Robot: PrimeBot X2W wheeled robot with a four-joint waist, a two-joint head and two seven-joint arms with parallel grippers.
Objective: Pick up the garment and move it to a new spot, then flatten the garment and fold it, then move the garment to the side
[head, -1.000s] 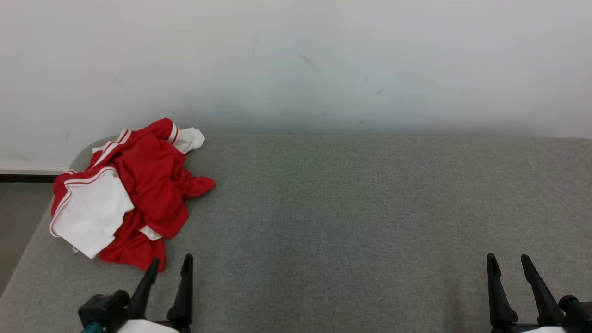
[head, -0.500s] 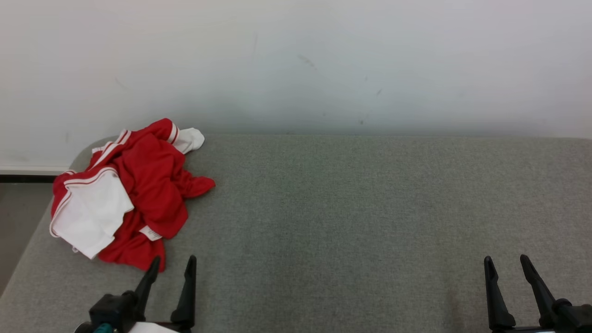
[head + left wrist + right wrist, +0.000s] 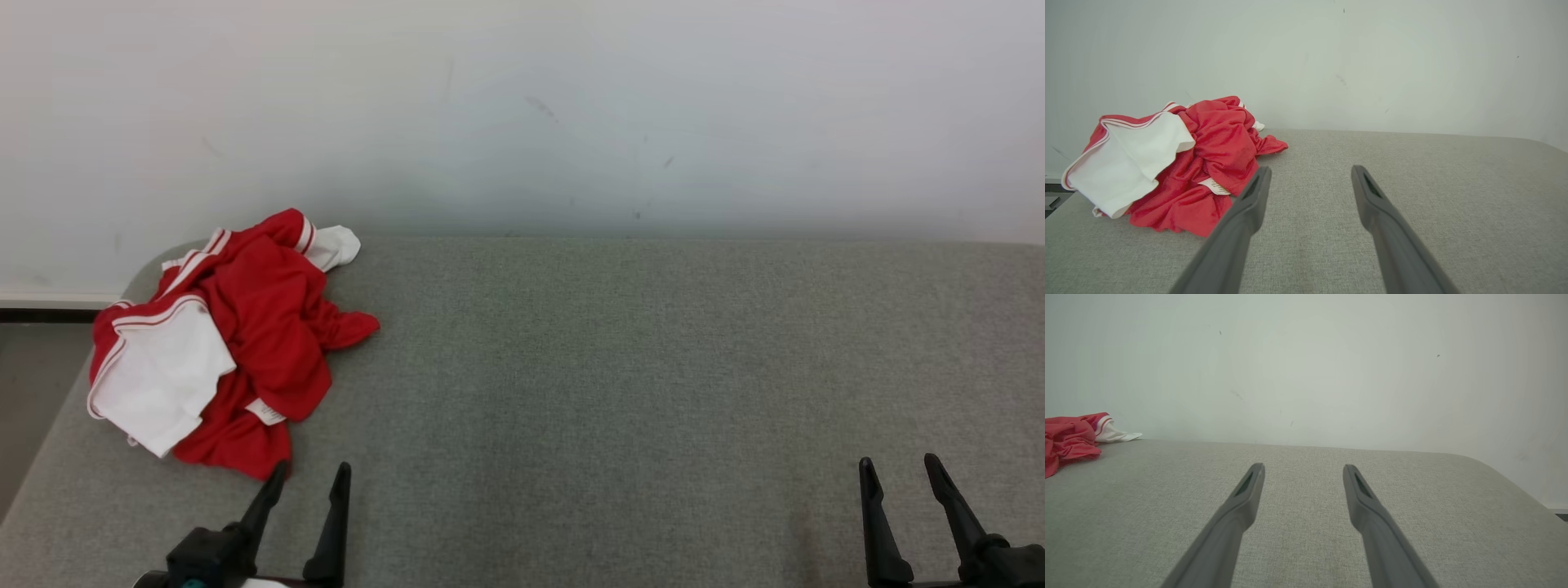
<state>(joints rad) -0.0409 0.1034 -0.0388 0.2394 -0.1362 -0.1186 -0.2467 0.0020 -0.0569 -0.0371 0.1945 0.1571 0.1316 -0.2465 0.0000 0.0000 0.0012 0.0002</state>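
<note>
The garment (image 3: 237, 343) is a crumpled red and white jersey lying in a heap at the far left of the grey padded surface (image 3: 620, 367), close to the wall. In the left wrist view the garment (image 3: 1180, 163) lies just ahead and to the left of my fingers. My left gripper (image 3: 312, 470) stands open at the lower left, its tips just short of the heap's near edge, holding nothing. At the lower right my right gripper (image 3: 898, 467) is open and empty over bare fabric. In the right wrist view the garment (image 3: 1073, 441) shows at the far left edge.
A white wall (image 3: 522, 114) rises directly behind the surface. The surface's left edge rounds off beside the heap, with a dark floor strip (image 3: 41, 314) beyond it. The right wrist view shows the surface's rounded right corner (image 3: 1515, 477).
Both grippers have drawn back slightly toward the bottom of the head view, staying open. The garment has not moved.
</note>
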